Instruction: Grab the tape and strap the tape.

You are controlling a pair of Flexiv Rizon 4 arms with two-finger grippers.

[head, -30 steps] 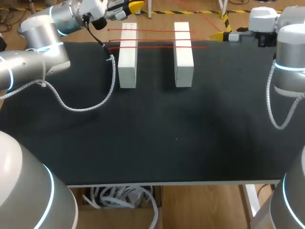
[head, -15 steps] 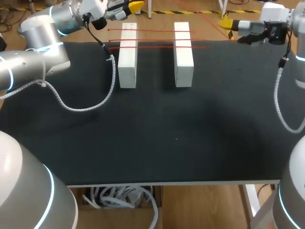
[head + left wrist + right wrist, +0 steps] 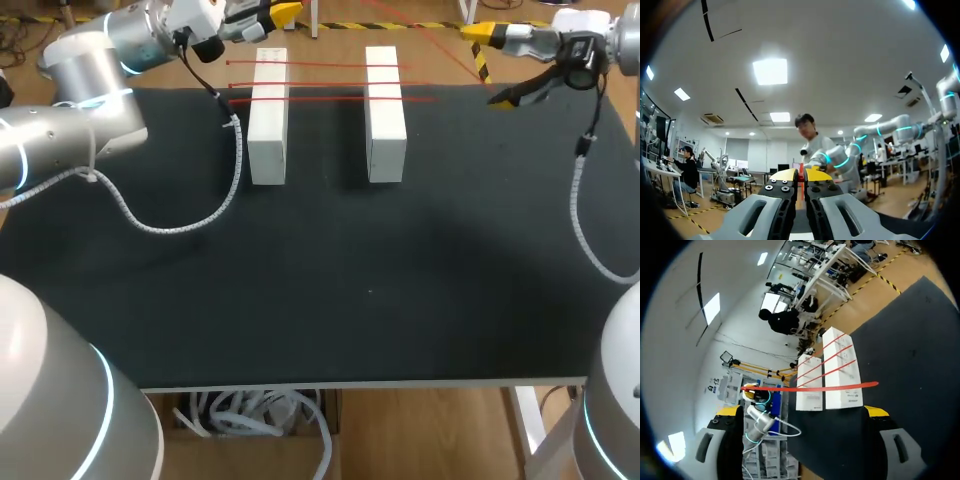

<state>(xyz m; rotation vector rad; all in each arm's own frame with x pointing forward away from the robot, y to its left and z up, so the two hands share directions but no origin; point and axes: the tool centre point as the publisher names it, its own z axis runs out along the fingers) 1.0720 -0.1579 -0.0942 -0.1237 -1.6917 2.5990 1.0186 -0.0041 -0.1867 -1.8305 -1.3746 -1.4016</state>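
Red tape (image 3: 325, 63) spans white boxes (image 3: 385, 140); left jaws pinch it.

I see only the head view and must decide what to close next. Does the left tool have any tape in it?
Observer: Yes. In the left wrist view the left tool is shut on a red tape, pinched between its yellow tips.
Operator: Where does that tape run?
Observer: The right wrist view shows it stretched from the left tool, crossing in front of the two white blocks, toward the right tool.
Operator: Has the right tool caught it?
Observer: No. Its fingers stand wide apart, and the tape's free end hangs ahead of them, touching neither as far as that view shows.
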